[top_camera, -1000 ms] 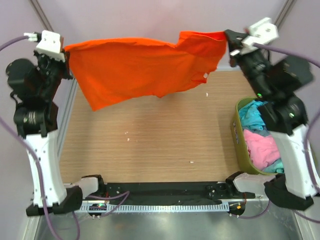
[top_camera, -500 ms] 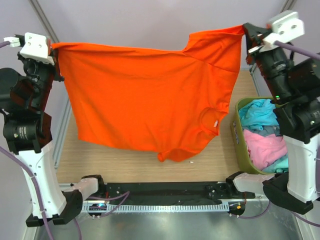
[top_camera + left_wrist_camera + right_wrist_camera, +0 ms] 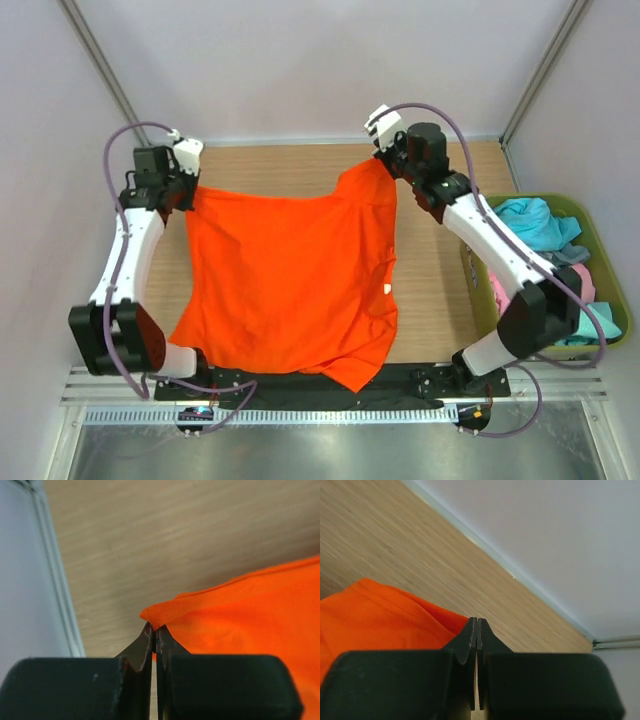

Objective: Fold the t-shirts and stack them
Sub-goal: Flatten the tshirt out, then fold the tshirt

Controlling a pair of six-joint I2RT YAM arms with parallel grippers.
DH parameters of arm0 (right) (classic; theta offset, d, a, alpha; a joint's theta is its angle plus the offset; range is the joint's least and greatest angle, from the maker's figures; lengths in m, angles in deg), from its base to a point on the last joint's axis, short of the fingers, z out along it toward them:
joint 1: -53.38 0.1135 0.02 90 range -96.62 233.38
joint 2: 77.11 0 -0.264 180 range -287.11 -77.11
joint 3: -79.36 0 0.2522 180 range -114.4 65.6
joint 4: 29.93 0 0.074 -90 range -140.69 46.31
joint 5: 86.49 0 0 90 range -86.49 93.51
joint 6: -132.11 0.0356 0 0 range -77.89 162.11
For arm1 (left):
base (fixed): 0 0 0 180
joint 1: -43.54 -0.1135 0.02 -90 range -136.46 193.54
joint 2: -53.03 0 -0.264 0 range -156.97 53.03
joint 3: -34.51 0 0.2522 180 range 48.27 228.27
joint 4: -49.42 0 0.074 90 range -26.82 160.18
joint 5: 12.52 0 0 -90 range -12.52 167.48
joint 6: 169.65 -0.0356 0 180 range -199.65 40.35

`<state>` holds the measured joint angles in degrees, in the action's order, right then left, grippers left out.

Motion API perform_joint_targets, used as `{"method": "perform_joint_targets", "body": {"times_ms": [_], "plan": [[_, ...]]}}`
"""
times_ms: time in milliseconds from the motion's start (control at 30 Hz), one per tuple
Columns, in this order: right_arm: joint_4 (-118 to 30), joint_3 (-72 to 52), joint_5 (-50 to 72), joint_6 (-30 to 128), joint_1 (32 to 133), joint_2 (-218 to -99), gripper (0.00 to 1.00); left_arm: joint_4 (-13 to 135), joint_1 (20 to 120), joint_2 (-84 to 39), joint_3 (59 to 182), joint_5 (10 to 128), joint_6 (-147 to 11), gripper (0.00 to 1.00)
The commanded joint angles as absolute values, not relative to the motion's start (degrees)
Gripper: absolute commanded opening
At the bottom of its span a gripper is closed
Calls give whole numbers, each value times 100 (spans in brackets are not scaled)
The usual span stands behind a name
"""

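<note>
The bright orange t-shirt (image 3: 285, 285) hangs from both grippers over the wooden table (image 3: 430, 280), with its near hem draped over the front rail. My left gripper (image 3: 188, 193) is shut on its far left corner, which shows pinched between the tips in the left wrist view (image 3: 155, 630). My right gripper (image 3: 385, 163) is shut on the far right corner, with cloth beside its tips in the right wrist view (image 3: 477, 622). The shirt (image 3: 380, 615) sags low over the table there. Turquoise (image 3: 528, 220) and pink (image 3: 588, 285) shirts lie in the bin.
The olive-green bin (image 3: 614, 300) stands at the table's right edge beside the right arm. A black rail (image 3: 430, 378) runs along the near edge. Grey walls and frame posts close the back and sides.
Both arms have come down from holding the shirt high and moved toward the front of the table. The orange shirt now hangs lower over the table.
</note>
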<state>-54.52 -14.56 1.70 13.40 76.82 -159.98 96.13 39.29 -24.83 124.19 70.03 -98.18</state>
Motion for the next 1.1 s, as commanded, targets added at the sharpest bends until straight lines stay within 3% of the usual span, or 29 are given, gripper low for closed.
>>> {"method": "perform_joint_targets", "body": {"times_ms": [0, 133, 400, 600, 1067], "plan": [[-4222, -1499, 192, 1548, 7509, -16357, 1, 8780, 3924, -2763, 12289, 7088, -9926, 0], [-3983, -2227, 201, 1566, 7316, -17620, 1, 8472, 3932, -3616, 12508, 7079, -9794, 0], [-4271, -5049, 183, 1505, 7201, -19654, 1, 8182, 3924, -5197, 13404, 7352, -9539, 0], [-4255, -5086, 149, 1425, 7201, -20199, 1, 8085, 3932, -5963, 13975, 7475, -9328, 0], [-3903, -4496, -106, 1583, 7061, -20138, 1, 8006, 4108, -6895, 15241, 7906, -9222, 0]]}}
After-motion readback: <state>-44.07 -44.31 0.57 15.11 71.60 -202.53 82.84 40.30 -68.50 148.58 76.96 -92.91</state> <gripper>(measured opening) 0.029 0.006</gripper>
